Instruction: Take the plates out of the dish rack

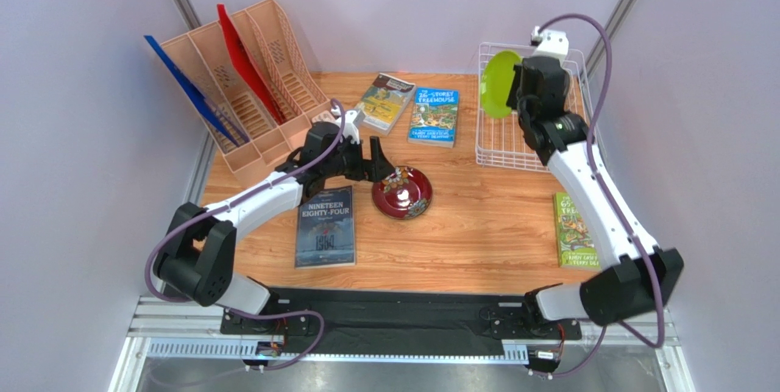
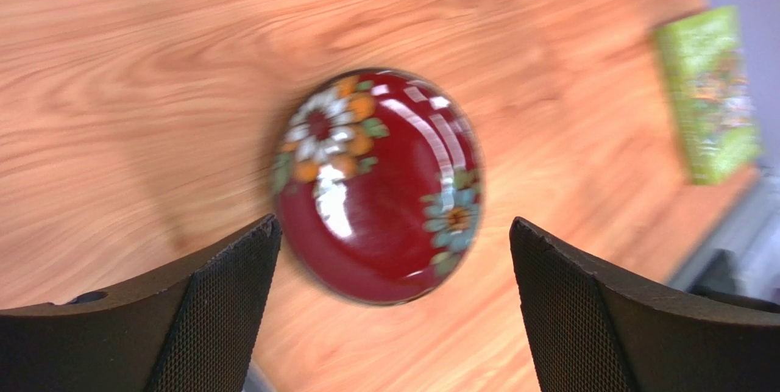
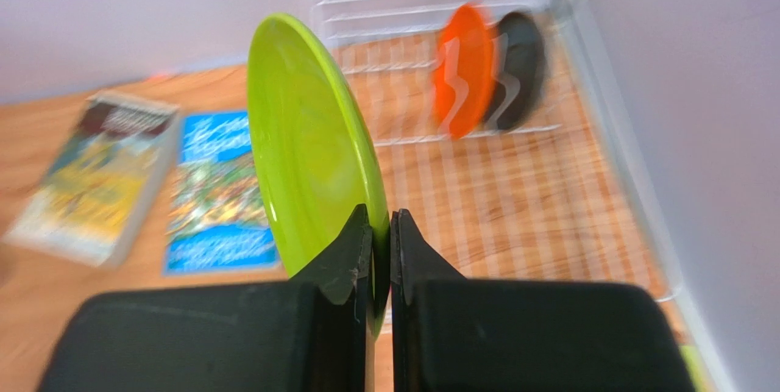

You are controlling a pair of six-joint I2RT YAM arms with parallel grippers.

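The dark red floral plate (image 1: 403,193) lies flat on the table, also in the left wrist view (image 2: 377,183). My left gripper (image 1: 377,162) (image 2: 394,246) is open and empty just above its near rim. My right gripper (image 1: 524,90) (image 3: 382,227) is shut on the rim of the lime green plate (image 1: 499,84) (image 3: 311,150), holding it on edge above the white wire dish rack (image 1: 513,140) (image 3: 476,182). The orange plate (image 3: 465,67) and the dark grey-teal plate (image 3: 520,67) stand upright in the rack's far end; my arm hides them in the top view.
A peach file organizer (image 1: 243,86) with blue and red folders stands at the back left. Books lie around: Nineteen Eighty-Four (image 1: 327,225) near the left arm, two (image 1: 384,99) (image 1: 435,116) at the back middle, a green one (image 1: 574,230) at the right edge.
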